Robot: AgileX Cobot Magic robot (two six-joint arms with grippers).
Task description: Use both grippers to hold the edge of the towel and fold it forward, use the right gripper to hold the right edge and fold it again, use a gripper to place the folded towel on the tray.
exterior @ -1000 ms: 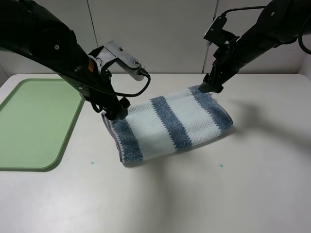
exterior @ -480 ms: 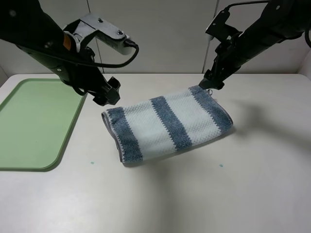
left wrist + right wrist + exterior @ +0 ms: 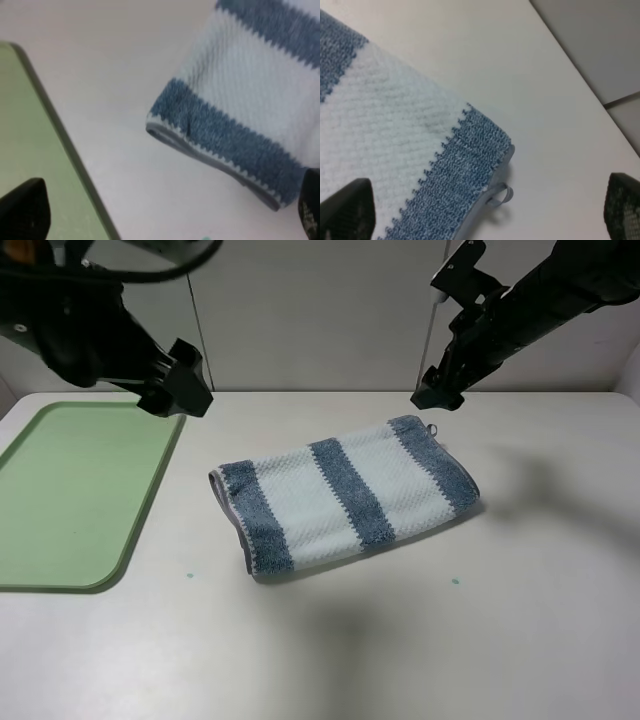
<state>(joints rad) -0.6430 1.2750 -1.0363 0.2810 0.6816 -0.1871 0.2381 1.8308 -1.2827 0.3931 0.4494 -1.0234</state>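
Both black robot claws hang clear of the cloth, holding nothing. Left gripper [image 3: 184, 390] hovers above the far corner of the flat light-green plastic tray [image 3: 70, 490]; in its wrist view the two dark fingertips sit at opposite sides with only tray, tabletop and towel between them, so its jaws are spread. Right gripper [image 3: 438, 396] hovers just beyond the towel's far right corner, and its wrist view likewise shows the fingertips wide apart with nothing between them.

The soft terry towel with slate-blue and whitish stripes [image 3: 345, 495] lies folded on the white table [image 3: 400, 640], to the right of the tray and apart from it. Its narrow grey hem [image 3: 231, 523] runs along the end nearest the tray. A small grey loop [image 3: 501, 194] sticks out at the far right corner, resting on the table.
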